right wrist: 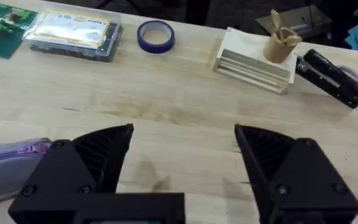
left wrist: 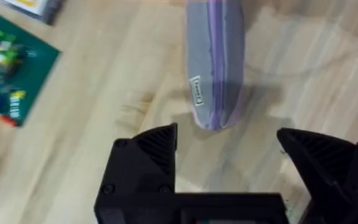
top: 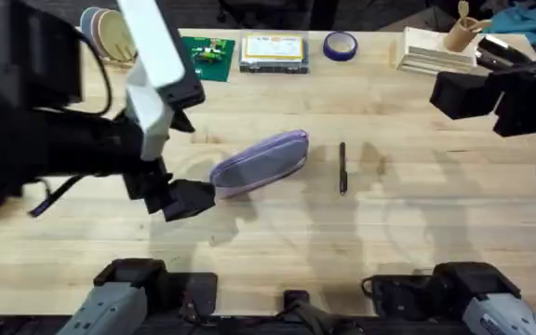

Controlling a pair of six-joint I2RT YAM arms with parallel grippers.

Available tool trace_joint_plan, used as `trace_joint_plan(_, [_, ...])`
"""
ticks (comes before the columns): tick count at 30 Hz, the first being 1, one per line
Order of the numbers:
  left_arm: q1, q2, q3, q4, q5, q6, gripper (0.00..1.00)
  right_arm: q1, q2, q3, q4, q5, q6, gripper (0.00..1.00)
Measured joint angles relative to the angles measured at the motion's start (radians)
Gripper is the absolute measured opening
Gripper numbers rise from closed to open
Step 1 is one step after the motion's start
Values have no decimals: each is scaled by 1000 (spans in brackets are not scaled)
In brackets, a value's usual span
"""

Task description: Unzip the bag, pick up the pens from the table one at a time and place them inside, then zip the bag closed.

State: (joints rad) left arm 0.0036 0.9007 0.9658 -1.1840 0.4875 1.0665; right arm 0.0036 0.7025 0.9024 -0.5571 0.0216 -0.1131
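Note:
The lavender bag lies slanted on the middle of the table, its darker purple zipper line running along its top. In the left wrist view the bag ends just beyond my open left gripper, and nothing sits between the black fingers. From overhead, the left gripper hovers at the bag's near-left end. A slim black pen lies to the right of the bag. My right gripper is open and empty, raised at the far right; the bag's end shows beside it.
Along the far edge are a green toy-brick baseplate, a clear box with a yellow label, a blue tape roll and a wooden block stack with a cup. A black tool lies beside the stack.

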Motion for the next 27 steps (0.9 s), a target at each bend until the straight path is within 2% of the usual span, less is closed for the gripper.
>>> trace_joint_plan(8, [0,161,-78,101,77,60,994,0,0,0,0,0,0,998])
trace_joint_plan(14, [0,282,-94,189,128,87,993,0,0,0,0,0,0,998])
trace_joint_plan(21, [1,436,-96,201,179,109,995,0,0,0,0,0,0,998])
trace_joint_plan(26, [1,475,-97,202,187,109,998,0,0,0,0,0,0,998])
trace_joint_plan(27, [1,475,-97,201,190,110,963,0,0,0,0,0,0,998])
